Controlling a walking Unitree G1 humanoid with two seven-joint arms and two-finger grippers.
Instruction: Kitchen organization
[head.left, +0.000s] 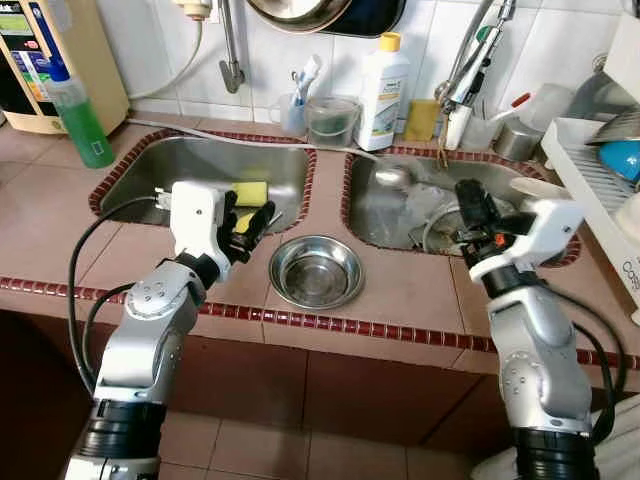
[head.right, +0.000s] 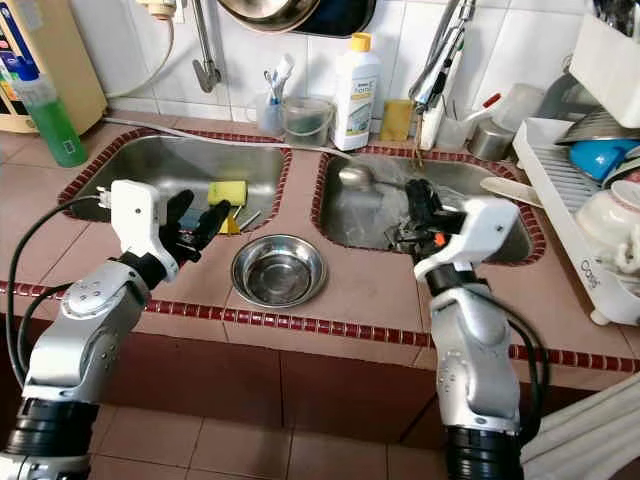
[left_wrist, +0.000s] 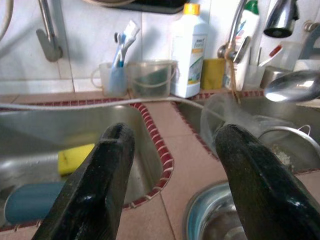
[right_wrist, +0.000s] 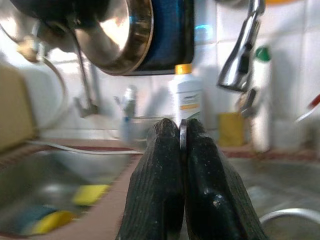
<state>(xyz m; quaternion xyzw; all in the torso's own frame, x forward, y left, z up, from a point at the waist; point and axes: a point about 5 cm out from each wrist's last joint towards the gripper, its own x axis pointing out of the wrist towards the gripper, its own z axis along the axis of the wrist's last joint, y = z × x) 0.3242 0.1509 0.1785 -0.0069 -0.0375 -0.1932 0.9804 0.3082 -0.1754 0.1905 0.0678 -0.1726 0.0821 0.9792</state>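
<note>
An empty steel bowl (head.left: 317, 270) stands on the tiled counter (head.left: 400, 300) between the two sinks. Just left of it, my left gripper (head.left: 250, 212) hovers open over the left sink's near edge with nothing between its fingers (left_wrist: 100, 185). A yellow sponge (head.left: 250, 192) and a blue object (left_wrist: 30, 200) lie in the left sink (head.left: 190, 160). Over the right sink (head.left: 400, 215), my right gripper (head.left: 466, 198) is shut on a thin metal handle (right_wrist: 182, 134). That handle appears to belong to the steel ladle (head.left: 393, 177), whose bowl points left.
A dish rack (head.left: 590, 170) with bowls fills the right edge. A green bottle (head.left: 80, 115), a toothbrush cup (head.left: 295, 110), a clear tub (head.left: 332, 120) and a white detergent bottle (head.left: 382, 95) line the back wall. The tap (head.left: 470, 70) hangs over the right sink, which holds dishes.
</note>
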